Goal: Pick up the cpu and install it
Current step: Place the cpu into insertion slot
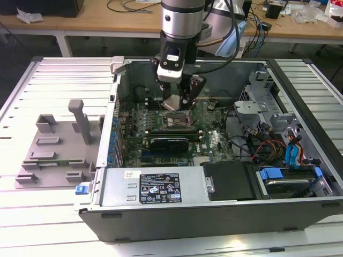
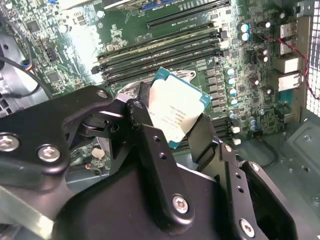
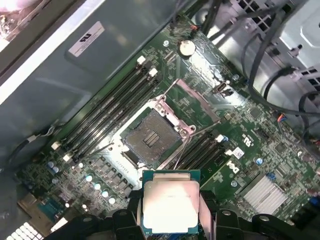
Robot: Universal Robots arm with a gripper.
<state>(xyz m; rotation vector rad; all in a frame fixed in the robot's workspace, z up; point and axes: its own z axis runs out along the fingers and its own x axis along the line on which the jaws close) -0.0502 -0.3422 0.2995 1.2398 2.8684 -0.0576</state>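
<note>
gripper (image 1: 181, 100): clamped on cpu edges, upper centre of exterior view.
cpu (image 3: 170, 207): held tilted, metal plate showing, clear of board (image 3: 260, 145).
socket (image 3: 150, 137): open, empty, directly below cpu in exterior view; not touching.

I'm seeing the slatted counter (image 1: 32, 85) carrying the open computer case (image 1: 161, 217) and, beside it, a grey holder tray (image 1: 59, 160).

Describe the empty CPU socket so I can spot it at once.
In the open computer case, find the green motherboard. The socket is the grey square recess between the black memory slots, under the gripper holding the cpu; its metal frame is swung open.
</note>
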